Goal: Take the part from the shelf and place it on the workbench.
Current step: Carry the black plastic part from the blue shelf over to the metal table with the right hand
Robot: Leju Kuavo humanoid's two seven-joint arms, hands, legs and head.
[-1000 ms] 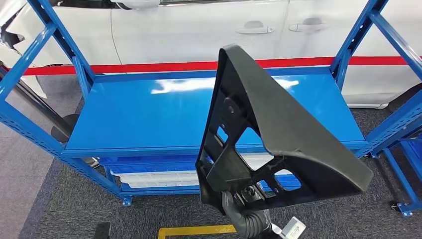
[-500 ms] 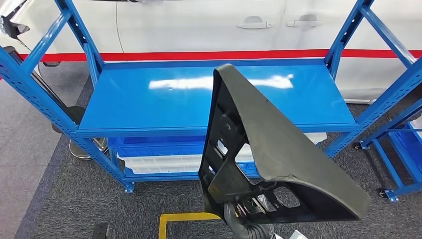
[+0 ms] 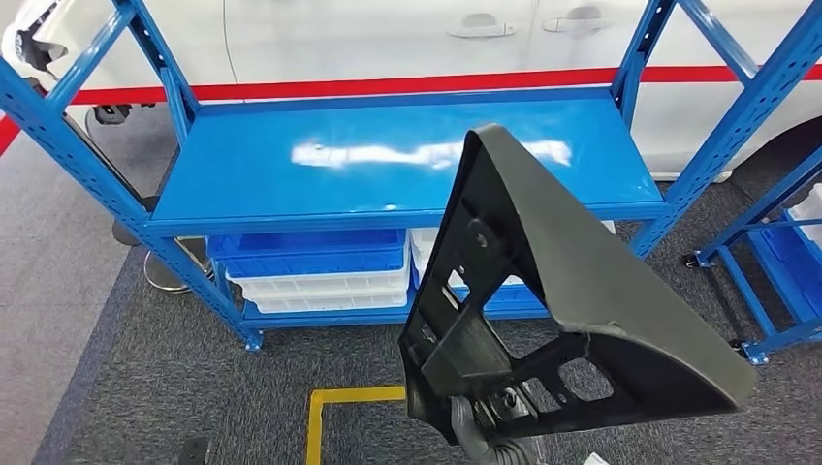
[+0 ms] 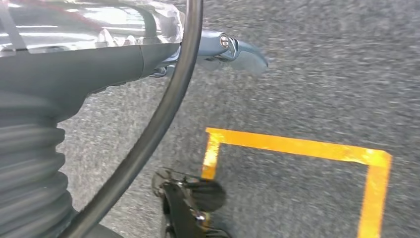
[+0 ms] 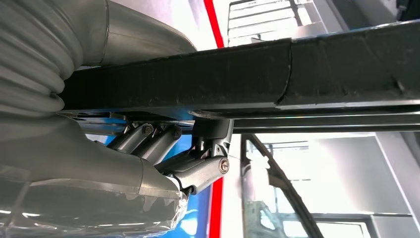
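Blue steel shelf (image 3: 388,160), top deck bare and glossy, stands on grey carpet in front of a white car (image 3: 388,34); blue and white bins (image 3: 320,266) are stacked on its lower level. Black moulded part (image 3: 572,291), a triangular bracket with cut-outs, is held upright in the air in front of the shelf's front edge, off the shelf, with the right hand (image 3: 490,421) gripping its lower edge from beneath, fingers (image 5: 198,168) clamped against the part's underside. Left hand (image 4: 233,47) hangs over the carpet above a yellow floor marking (image 4: 297,146); it holds nothing, and whether its fingers are curled or spread I cannot tell.
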